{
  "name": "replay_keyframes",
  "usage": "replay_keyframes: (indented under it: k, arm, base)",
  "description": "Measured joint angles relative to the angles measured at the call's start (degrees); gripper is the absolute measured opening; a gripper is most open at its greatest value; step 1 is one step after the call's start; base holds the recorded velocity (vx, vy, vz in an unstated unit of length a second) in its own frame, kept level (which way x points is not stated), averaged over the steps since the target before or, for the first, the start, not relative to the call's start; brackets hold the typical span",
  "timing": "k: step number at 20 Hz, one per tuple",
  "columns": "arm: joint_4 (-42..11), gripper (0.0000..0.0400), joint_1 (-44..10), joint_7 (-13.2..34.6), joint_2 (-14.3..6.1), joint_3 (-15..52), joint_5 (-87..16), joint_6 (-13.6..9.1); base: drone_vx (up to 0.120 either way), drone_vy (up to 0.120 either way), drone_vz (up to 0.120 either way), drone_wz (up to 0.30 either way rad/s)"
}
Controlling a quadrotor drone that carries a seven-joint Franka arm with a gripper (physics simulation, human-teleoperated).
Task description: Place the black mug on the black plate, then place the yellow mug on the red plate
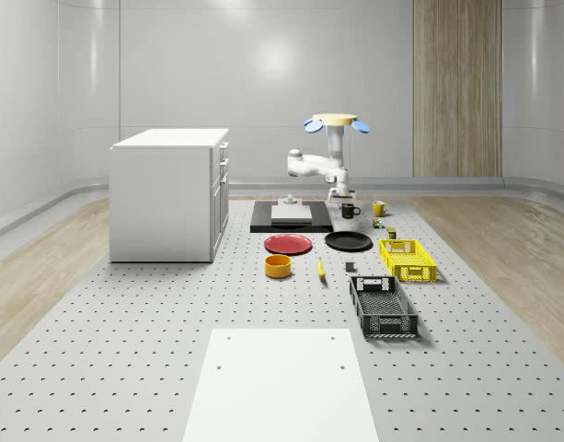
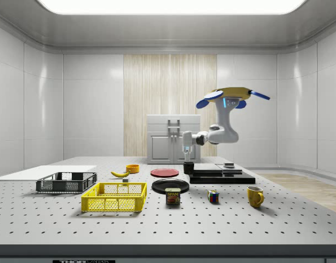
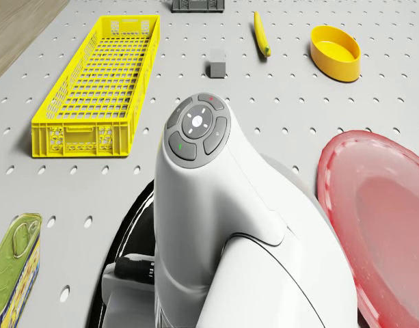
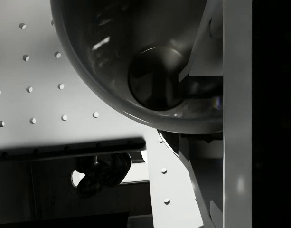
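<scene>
The drone (image 1: 335, 122) hovers over the table's far side, its white arm (image 3: 216, 225) reaching down. My gripper (image 1: 342, 196) (image 2: 187, 156) is shut on the rim of the black mug (image 1: 351, 211) (image 2: 188, 167), which hangs upright a little above the table. In the wrist view the black mug (image 4: 136, 61) shows its dark inside, with one finger (image 4: 238, 118) beside its wall. The black plate (image 1: 348, 241) (image 2: 170, 186) (image 3: 124, 225) lies just on the near side of the mug. Beside it is the red plate (image 1: 288, 244) (image 3: 380, 219). The yellow mug (image 1: 379, 208) (image 2: 255, 196) stands on the table.
A black platform (image 1: 291, 216) lies behind the plates, and a white cabinet (image 1: 171, 193) stands at the whole-scene view's left. A yellow crate (image 1: 407, 259), black crate (image 1: 382, 306), orange bowl (image 1: 278, 266), banana (image 1: 320, 268), spam can (image 2: 172, 196) and cube (image 2: 212, 196) are scattered around.
</scene>
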Motion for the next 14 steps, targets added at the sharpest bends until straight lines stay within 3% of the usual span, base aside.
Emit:
replay_keyframes:
  k: [5,7,14]
  arm:
    - [-0.3,0.0106,-2.4,3.1,-0.8,-0.1,0.1,0.7]
    - [0.0,0.0119,-0.9,0.4,-0.7,-0.1,0.2,0.8]
    - [0.6,0.0111,2.1,-8.1,-0.1,-0.1,0.5,0.5]
  base:
    - [0.12,0.0,0.0,0.0]
    - [0.12,0.0,0.0,0.0]
    - [0.12,-0.006,0.0,0.0]
